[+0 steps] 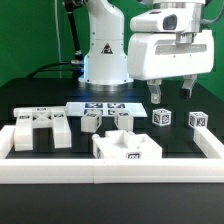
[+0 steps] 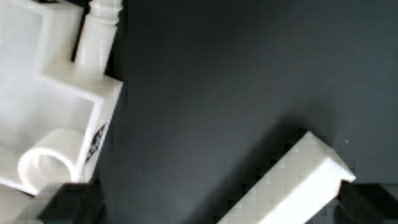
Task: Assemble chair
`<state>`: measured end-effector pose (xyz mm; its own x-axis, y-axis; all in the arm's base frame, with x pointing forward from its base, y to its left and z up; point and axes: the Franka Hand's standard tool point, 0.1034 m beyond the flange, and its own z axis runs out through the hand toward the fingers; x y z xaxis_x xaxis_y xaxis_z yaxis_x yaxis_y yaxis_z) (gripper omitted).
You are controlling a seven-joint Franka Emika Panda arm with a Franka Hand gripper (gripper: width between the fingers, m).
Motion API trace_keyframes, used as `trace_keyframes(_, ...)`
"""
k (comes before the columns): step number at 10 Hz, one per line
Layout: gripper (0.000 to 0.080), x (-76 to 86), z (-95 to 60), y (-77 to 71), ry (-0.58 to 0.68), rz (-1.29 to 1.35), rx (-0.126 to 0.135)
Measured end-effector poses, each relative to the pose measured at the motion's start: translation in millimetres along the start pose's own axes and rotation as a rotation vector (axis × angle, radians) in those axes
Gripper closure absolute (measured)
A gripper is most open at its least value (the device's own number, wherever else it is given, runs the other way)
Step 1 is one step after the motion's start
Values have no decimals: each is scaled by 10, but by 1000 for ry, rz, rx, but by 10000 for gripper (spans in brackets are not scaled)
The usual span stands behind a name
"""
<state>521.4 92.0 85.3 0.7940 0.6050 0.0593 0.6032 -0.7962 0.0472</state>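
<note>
The white chair parts lie loose on the black table. A slotted block [image 1: 38, 128] is at the exterior view's left and a wide block [image 1: 128, 148] at the front middle. Small tagged pieces [image 1: 92, 122] [image 1: 122, 120] stand in the middle, and two more [image 1: 161, 117] [image 1: 197, 120] at the right. My gripper [image 1: 172, 92] hangs open and empty in front of the two right pieces, clear of them. In the wrist view my gripper [image 2: 222, 212] is open. A white part with a rounded end [image 2: 50, 110] lies to one side. A white bar [image 2: 317, 178] lies near one dark finger [image 2: 379, 200].
The marker board [image 1: 100, 106] lies flat behind the middle pieces, in front of the robot base [image 1: 103, 55]. The long white border rail [image 1: 110, 172] runs along the front and up both sides [image 1: 212, 140].
</note>
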Motion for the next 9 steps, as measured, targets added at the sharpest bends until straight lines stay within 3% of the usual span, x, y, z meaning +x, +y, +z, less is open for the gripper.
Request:
trace_keyframes(7, 150, -14, 21, 8, -4, 0, 3)
trace_keyframes(9, 150, 5, 73, 282, -21, -6, 6)
